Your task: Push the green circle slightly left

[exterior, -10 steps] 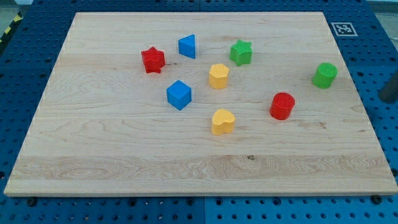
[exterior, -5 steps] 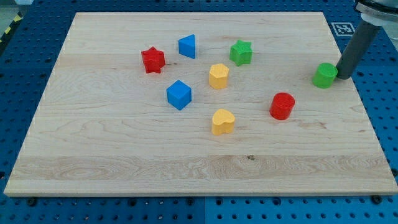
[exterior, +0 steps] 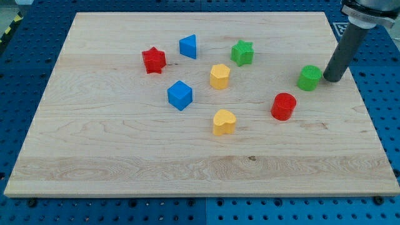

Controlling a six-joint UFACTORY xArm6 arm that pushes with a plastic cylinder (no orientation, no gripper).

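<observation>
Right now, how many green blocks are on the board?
2. The green star lies near the view's top, right of centre. The green circle lies further toward the view's right, with my tip against its right side. Nothing appears hidden.

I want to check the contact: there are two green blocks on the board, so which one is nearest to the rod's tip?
The green circle, at the view's right. My tip sits right against its right side; the green star lies far off toward the view's upper left.
</observation>
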